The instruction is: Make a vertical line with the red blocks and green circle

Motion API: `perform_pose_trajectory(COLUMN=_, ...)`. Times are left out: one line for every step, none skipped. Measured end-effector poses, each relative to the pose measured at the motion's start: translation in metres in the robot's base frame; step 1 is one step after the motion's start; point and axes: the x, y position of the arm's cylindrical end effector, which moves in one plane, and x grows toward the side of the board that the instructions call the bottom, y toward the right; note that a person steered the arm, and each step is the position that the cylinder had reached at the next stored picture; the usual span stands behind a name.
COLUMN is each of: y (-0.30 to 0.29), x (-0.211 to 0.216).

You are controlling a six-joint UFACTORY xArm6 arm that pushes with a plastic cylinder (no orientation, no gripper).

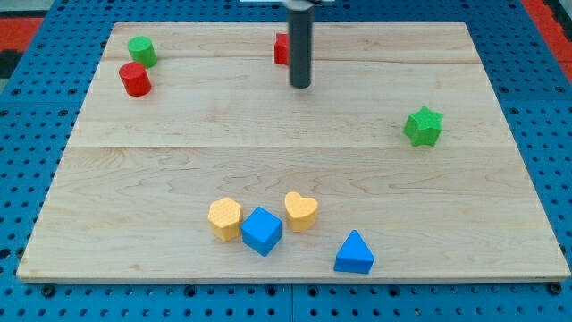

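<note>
Presently, my tip (300, 86) down beside top-edge red block (281, 49); green circle (141, 50), red cylinder (135, 79) standing separately near top-left corner; nothing gripped, bare rod.

I see a pale wooden surface (295, 179) made of joined planks, lying on a blue perforated base (27, 295), with red patches at the view's top corners.

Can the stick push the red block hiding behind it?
Probably yes. My tip sits right beside the red block, just below it in the view, and nothing lies between them.
</note>
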Motion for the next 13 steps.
perform_pose_trajectory(y=0.032, x=-0.006)
perform_pose_trajectory(y=0.036, x=-0.006)
perform_pose_trajectory(y=0.076, x=-0.002)
perform_pose_trajectory(y=0.066, x=-0.004)
perform_pose_trajectory(y=0.062, x=-0.029)
perform_pose_trajectory(y=-0.082, x=-0.036)
perform_pose_trajectory(y=-0.105, x=-0.036)
perform_pose_trajectory(y=-0.123, x=-0.036)
perform_pose_trajectory(y=-0.11, x=-0.051)
perform_pose_trajectory(y=-0.109, x=-0.093)
perform_pose_trajectory(y=-0.146, x=-0.103)
perform_pose_trajectory(y=-0.207, x=-0.101)
perform_pose_trajectory(y=-0.187, x=-0.059)
